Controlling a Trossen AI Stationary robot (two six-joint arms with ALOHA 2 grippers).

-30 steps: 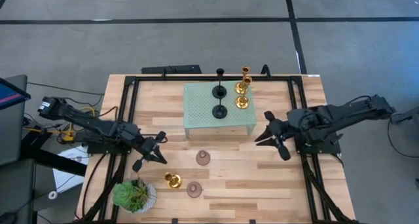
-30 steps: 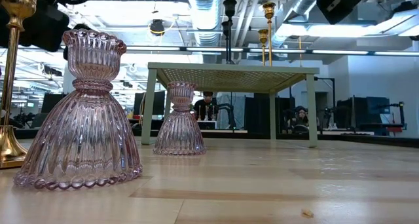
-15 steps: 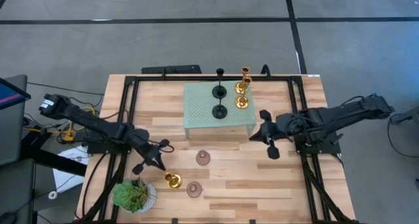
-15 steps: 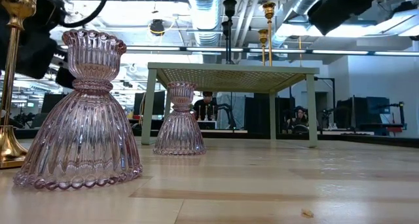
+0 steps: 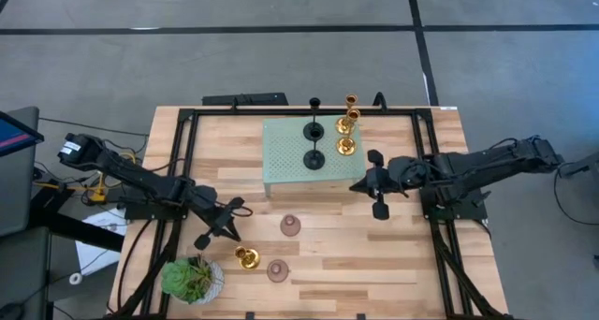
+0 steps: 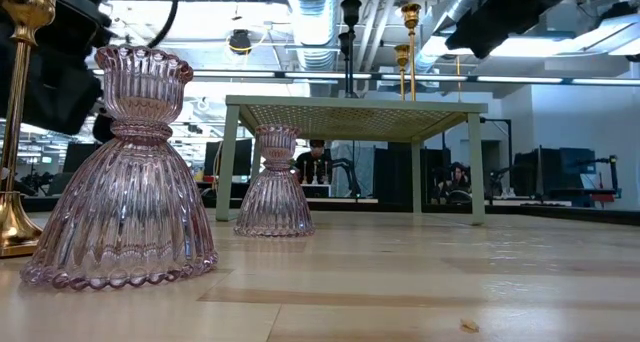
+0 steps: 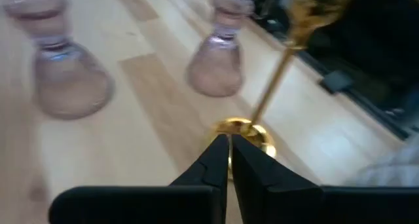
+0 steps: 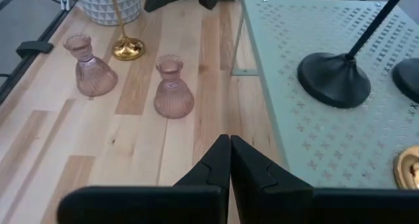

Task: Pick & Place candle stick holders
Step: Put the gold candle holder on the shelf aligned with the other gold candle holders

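Observation:
Two black holders (image 5: 314,159) and two gold ones (image 5: 347,146) stand by their bases on the pale green platform (image 5: 285,161). A third gold holder (image 5: 246,257) and two pink ones (image 5: 291,225) (image 5: 277,269) stand on the table. My left gripper (image 5: 231,234) is shut, just short of the gold holder's base (image 7: 243,128), on its far-left side. My right gripper (image 5: 356,185) is shut, in the air by the platform's right near corner. In the right wrist view the platform (image 8: 327,112) and the pink holders (image 8: 172,86) lie ahead of it.
A green potted plant (image 5: 192,280) stands at the near left, close to the gold holder. The platform stands on slim legs (image 6: 228,162) at the table's far middle. Bare wood lies to the near right (image 5: 374,264).
My left gripper has gone down toward the table top, closer to the gold holder on the table. My right gripper has gone toward the table's left, up to the platform's right near corner. No holder has moved.

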